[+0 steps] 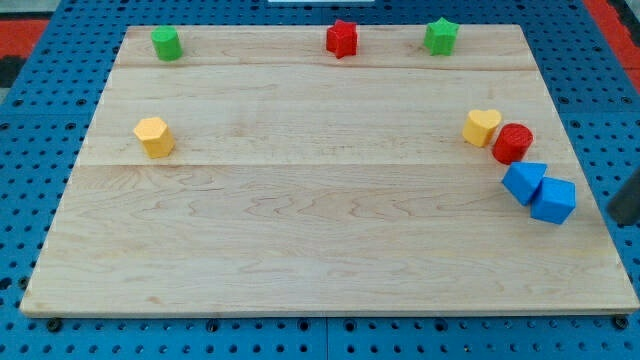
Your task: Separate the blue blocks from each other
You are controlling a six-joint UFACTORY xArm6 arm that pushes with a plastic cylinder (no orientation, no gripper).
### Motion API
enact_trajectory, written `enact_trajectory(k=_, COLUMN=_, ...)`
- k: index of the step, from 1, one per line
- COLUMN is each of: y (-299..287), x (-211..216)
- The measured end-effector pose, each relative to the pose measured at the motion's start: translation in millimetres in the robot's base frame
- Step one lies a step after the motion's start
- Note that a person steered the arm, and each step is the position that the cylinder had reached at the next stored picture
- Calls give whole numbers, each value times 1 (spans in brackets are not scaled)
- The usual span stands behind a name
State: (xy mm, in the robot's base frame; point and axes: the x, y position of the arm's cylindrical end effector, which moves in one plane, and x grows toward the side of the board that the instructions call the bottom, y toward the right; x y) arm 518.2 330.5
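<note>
Two blue blocks touch each other near the board's right edge: a blue triangular block (523,182) on the left and a blue cube (554,201) on the right, slightly lower. My tip (618,221) shows as a dark rod at the view's right edge, to the right of the blue cube, with a gap between them. A red cylinder (512,143) sits just above the blue triangular block, touching it or nearly so. A yellow heart (481,126) leans against the red cylinder's upper left.
A green cylinder (166,43), a red star (342,38) and a green star (440,36) line the top of the wooden board (300,230). A yellow hexagonal block (154,136) sits at the left. A blue pegboard surrounds the board.
</note>
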Motion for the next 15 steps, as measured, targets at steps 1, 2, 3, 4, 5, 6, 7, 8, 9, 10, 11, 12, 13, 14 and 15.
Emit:
enact_trajectory(k=1, y=-30, x=-15)
enact_trajectory(k=2, y=-75, x=-23)
enact_trajectory(k=3, y=-76, x=-35)
enact_trajectory(k=4, y=-101, x=-55)
enact_trajectory(k=5, y=-140, x=-49)
enact_trajectory(k=6, y=-142, x=-11)
enact_trajectory(k=7, y=-141, x=-4)
enact_trajectory(k=8, y=-152, x=-28)
enact_trajectory(k=9, y=-147, x=-40)
enact_trajectory(k=10, y=-101, x=-43)
enact_trajectory(k=11, y=-77, x=-43)
enact_trajectory(k=12, y=-77, x=-36)
enact_trajectory(k=13, y=-80, x=-24)
enact_trajectory(k=14, y=-84, x=-10)
enact_trajectory(k=15, y=-84, x=-6)
